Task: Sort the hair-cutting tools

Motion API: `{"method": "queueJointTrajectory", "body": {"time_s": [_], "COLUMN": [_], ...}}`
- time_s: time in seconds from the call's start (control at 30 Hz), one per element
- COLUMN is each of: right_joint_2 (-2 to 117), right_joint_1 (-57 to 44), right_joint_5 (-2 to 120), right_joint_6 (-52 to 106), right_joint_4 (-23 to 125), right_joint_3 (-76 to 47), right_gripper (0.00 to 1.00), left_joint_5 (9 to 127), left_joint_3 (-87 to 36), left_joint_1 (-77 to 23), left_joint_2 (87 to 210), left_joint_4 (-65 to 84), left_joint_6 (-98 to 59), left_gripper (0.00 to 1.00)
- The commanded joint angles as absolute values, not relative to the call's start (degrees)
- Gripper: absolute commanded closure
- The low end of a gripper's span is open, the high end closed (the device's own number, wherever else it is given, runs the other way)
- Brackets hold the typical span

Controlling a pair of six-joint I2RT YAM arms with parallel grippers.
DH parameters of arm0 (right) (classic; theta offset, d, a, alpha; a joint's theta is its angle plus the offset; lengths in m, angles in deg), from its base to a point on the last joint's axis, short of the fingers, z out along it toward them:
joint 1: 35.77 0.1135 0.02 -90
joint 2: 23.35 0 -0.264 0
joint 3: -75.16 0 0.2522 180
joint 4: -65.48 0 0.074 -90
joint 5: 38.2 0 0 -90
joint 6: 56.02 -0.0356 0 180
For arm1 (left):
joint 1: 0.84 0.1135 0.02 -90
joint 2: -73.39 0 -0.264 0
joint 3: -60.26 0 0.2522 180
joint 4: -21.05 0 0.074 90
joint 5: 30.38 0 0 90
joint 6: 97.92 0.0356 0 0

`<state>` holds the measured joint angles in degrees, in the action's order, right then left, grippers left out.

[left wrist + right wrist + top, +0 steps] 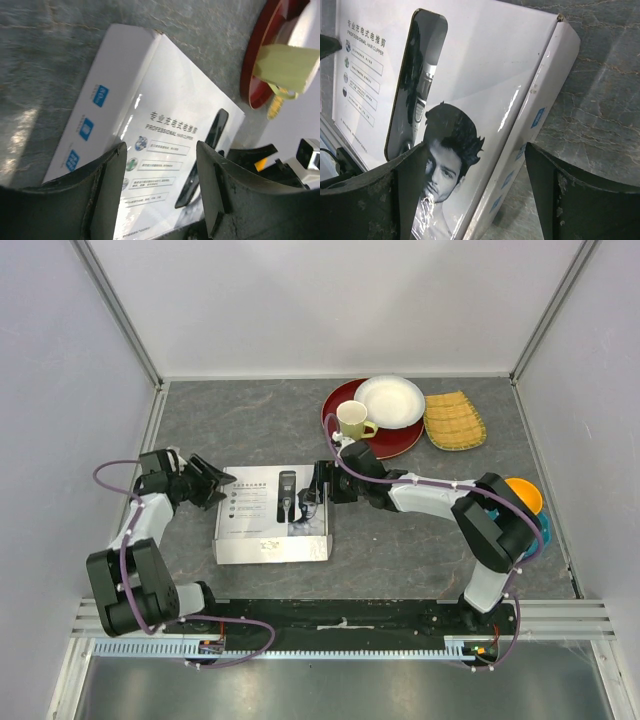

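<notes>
a: where are the hair-cutting tools? i see none loose on the grey stone-patterned bench [400, 550].

b: none show. my guess is they're inside the flat white cardboard box [270, 540], which lies shut, lid up. the black clipper shape [415, 80] on the lid may be a print or a window; i cannot tell.

a: and the hands?

b: the left hand [220, 483] is at the box's left edge and the right hand [322, 485] at its right edge. both are spread wide with nothing held. each wrist view frames the box between the fingers.

a: so the step is opening it.

b: i'd judge so. one hand should pin the base low on its side wall while the other catches only the lid's lip and lifts straight up. grab both layers and the whole box rises. lift crooked and the lid may jam or the contents spill.
</notes>
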<state>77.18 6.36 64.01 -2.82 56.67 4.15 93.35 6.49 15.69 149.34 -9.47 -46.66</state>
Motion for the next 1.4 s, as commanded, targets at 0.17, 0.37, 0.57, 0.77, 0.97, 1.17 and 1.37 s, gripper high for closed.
{"method": "queueJointTrajectory", "body": {"time_s": [0.17,0.37,0.57,0.77,0.97,1.17,1.37], "right_joint_2": [80.53,83.69,87.47,90.46,89.77,81.95,72.99], "right_joint_1": [5.71,5.27,3.69,2.11,1.05,1.05,1.23], "right_joint_5": [66.21,67.26,69.02,68.24,64.29,59.54,58.92], "right_joint_6": [-4.34,-3.64,-2.94,0.14,4.79,7.17,7.88], "right_joint_4": [61.12,61.3,61.47,60.77,54.63,51.9,48.3], "right_joint_3": [0.76,-2.66,-8.37,-14.61,-19.28,-14.46,-4.88], "right_gripper": [0.15,0.19,0.22,0.23,0.2,0.12,0.07], "left_joint_5": [80.1,79.92,85.8,86.6,78.62,72.01,73.32], "left_joint_3": [7.12,8.88,8.27,2.29,-2.54,-3.6,2.71], "left_joint_1": [15.68,15.33,11.22,6.28,6.28,6.28,6.1], "left_joint_2": [139.14,142.38,150.2,158.11,155.94,147.15,135.02], "left_joint_4": [-13.81,-14.25,-9.16,-6.78,-10.81,-17.32,-19.88], "left_joint_6": [-46.24,-46.41,-47.99,-49.75,-48.97,-45.45,-44.04], "left_gripper": [0.34,0.34,0.34,0.34,0.34,0.32,0.0]}}
